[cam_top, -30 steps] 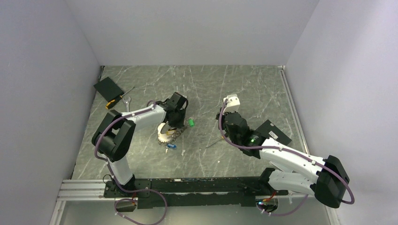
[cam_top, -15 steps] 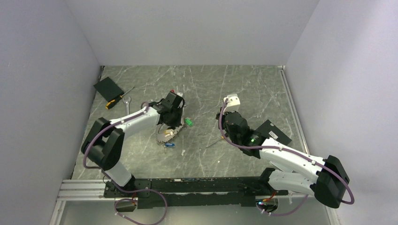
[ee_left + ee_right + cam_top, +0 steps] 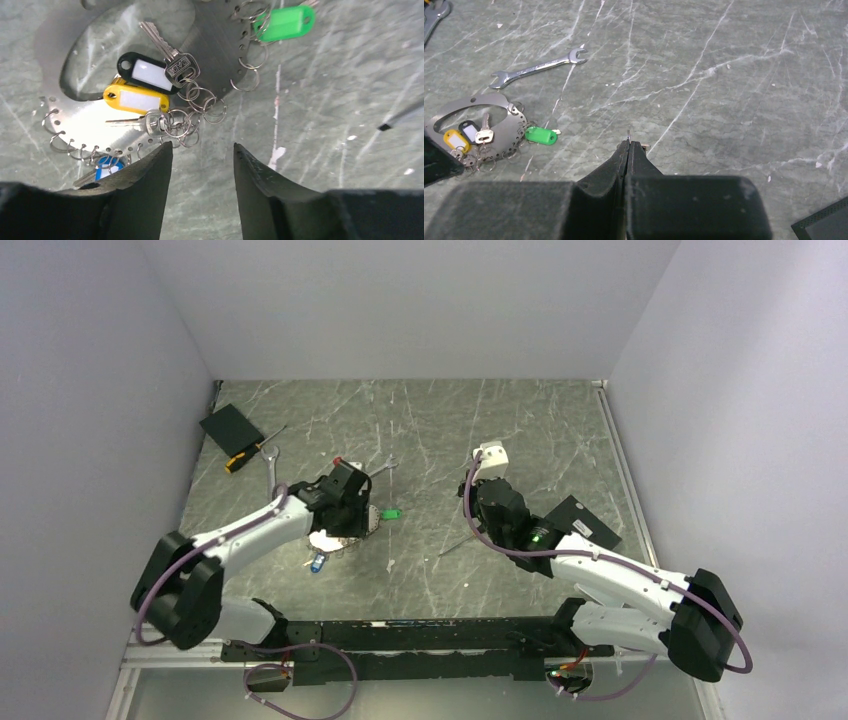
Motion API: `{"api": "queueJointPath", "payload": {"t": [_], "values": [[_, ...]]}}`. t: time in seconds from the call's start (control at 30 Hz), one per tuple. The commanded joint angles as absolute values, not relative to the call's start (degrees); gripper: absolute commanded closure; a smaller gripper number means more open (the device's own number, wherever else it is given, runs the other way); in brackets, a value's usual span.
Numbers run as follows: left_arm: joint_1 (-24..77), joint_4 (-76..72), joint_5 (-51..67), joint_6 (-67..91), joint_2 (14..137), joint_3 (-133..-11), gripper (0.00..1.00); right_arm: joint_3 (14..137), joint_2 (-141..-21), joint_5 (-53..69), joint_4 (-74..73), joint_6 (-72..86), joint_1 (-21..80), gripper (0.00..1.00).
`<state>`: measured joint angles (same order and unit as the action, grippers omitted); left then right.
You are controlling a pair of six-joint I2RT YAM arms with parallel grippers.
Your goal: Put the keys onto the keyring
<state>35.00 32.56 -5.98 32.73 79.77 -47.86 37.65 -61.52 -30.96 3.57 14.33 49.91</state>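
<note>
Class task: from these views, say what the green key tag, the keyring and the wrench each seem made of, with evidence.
The green key tag looks like plastic: glossy and evenly coloured. The keyring seems to be thin sheet metal: silver, with a dull sheen and punched holes. The wrench is probably steel: bright silver with highlights.

keys (image 3: 145, 95) on keyring (image 3: 70, 125) | lone key (image 3: 285, 22) just right of keyring | wrench (image 3: 540, 67) behind keyring | screwdriver (image 3: 250, 453) well apart, back-left
</note>
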Motion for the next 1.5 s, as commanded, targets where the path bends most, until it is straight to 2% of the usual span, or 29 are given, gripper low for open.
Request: {"api": "queueJointPath", "payload": {"t": [0.0, 0.1, 0.2, 0.5, 0.9, 1.27, 1.47], "values": [[34.9, 36.1, -9.3, 35.0, 72.5, -49.0, 0.41, 39.5, -61.6, -30.2, 6.1, 14.4, 49.7, 1.00], [34.9, 37.1, -11.6, 35.2, 71.4, -50.5, 0.35, 39.8, -62.0, -29.8, 6.2, 14.6, 49.7, 1.00], [34.9, 36.2, -14.4, 35.4, 72.1, -51.9, 0.36, 39.6, -61.8, -29.9, 6.3, 14.6, 49.7, 1.00], [31.1, 29.6, -10.9, 34.7, 84.3, -57.8, 0.53, 38.3, -60.1, -30.9, 5.8, 14.6, 49.7, 1.00], [27.1, 25.3, -8.0, 31.4, 97.4, -63.0, 0.66, 37.5, -59.9, -30.2, 6.4, 15.1, 49.5, 1.00], [26.4, 21.9, -7.1, 34.3, 101.2, -63.5, 0.66, 37.0, -59.9, -29.6, 6.5, 15.5, 49.3, 1.00], [26.4, 23.4, -7.3, 34.8, 99.3, -63.7, 0.67, 36.8, -59.5, -29.5, 6.7, 15.6, 49.2, 1.00]]}}
